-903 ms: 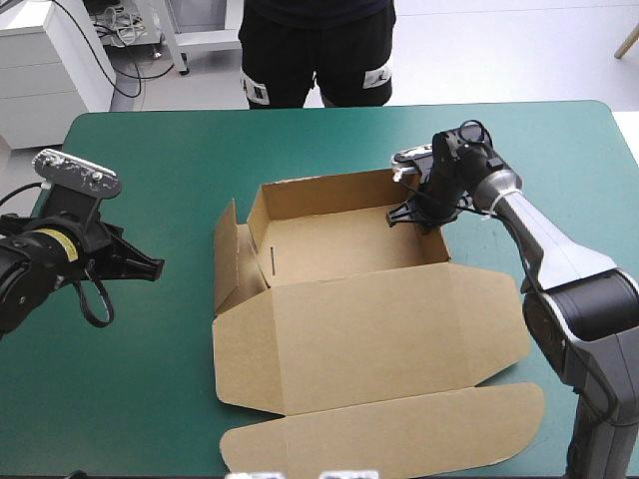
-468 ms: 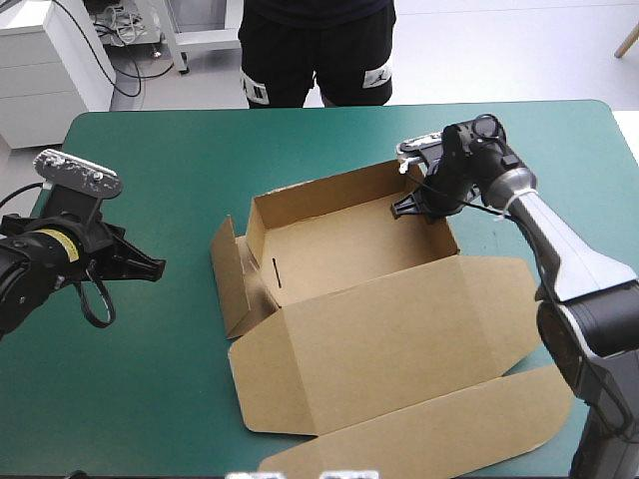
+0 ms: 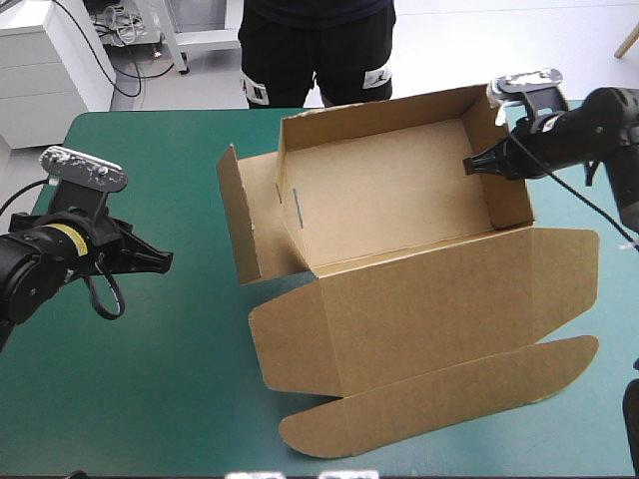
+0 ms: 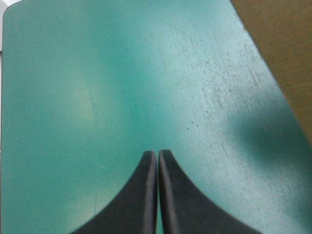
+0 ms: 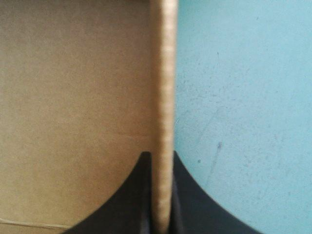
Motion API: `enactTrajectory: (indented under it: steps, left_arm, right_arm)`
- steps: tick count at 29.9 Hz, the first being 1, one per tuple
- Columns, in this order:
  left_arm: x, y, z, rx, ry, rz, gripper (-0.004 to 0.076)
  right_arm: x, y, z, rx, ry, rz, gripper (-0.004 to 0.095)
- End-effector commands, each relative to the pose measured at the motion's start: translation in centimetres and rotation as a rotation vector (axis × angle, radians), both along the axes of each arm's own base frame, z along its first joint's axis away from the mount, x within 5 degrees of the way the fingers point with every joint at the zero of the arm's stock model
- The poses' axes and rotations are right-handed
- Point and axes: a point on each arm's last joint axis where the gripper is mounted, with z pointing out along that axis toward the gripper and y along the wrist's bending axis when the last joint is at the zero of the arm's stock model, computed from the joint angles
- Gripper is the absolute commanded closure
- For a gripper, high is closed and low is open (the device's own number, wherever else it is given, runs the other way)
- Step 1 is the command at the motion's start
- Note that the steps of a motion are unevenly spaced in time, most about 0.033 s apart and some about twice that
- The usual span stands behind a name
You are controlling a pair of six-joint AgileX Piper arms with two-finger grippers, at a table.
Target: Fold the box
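Observation:
The brown box (image 3: 399,200) is an open tray tilted up off the teal-green table, its lid (image 3: 429,319) spread flat toward the near edge. My right gripper (image 3: 481,165) pinches the tray's right side wall near the far right corner and holds it raised. In the right wrist view the wall's edge (image 5: 163,97) runs straight up between the black fingers (image 5: 141,195) of the right gripper (image 5: 162,158), board inside on one side, table on the other. My left gripper (image 3: 160,261) hovers at the table's left, shut and empty. In its own view, the left gripper (image 4: 157,155) points over bare cover, a box edge at the right.
A loose end flap (image 3: 240,225) stands up at the tray's left side, facing my left arm. The lid's rounded tuck flap (image 3: 439,399) lies near the table's front edge. Bare teal-green cover (image 3: 150,379) spreads at the front left.
My right gripper has swung toward the far right, lifting and dragging the box with it. The tray now tilts up and the lid has slid right. The left arm barely moved.

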Motion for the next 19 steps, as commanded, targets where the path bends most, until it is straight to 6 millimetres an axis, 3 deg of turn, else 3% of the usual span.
enactTrajectory:
  steps: [1, 7, 11, 16, 19]
  left_arm:
    - [0.5, -0.2, 0.8, -0.027, -0.072, 0.0, 0.0731]
    - [1.9, 0.0, 0.6, -0.043, -0.093, 0.001, 0.0706]
    - [2.7, 0.7, 0.2, -0.127, -0.062, -0.04, 0.0706]
    - [4.1, 2.8, -1.0, -0.291, -0.02, -0.07, 0.0706]
    - [5.0, 4.4, -2.7, -0.425, -0.002, -0.071, 0.0706]
  right_arm:
    - [-3.0, -1.1, 4.1, 0.049, -0.167, -0.014, 0.093]
    - [-4.9, -1.8, 5.6, 0.036, -0.224, -0.035, 0.093]
    - [-5.1, -1.8, 5.7, 0.041, -0.23, -0.031, 0.093]
    - [-5.2, -1.6, 5.8, 0.059, -0.231, -0.024, 0.093]
    - [-5.2, -1.5, 5.8, 0.07, -0.233, -0.013, 0.0929]
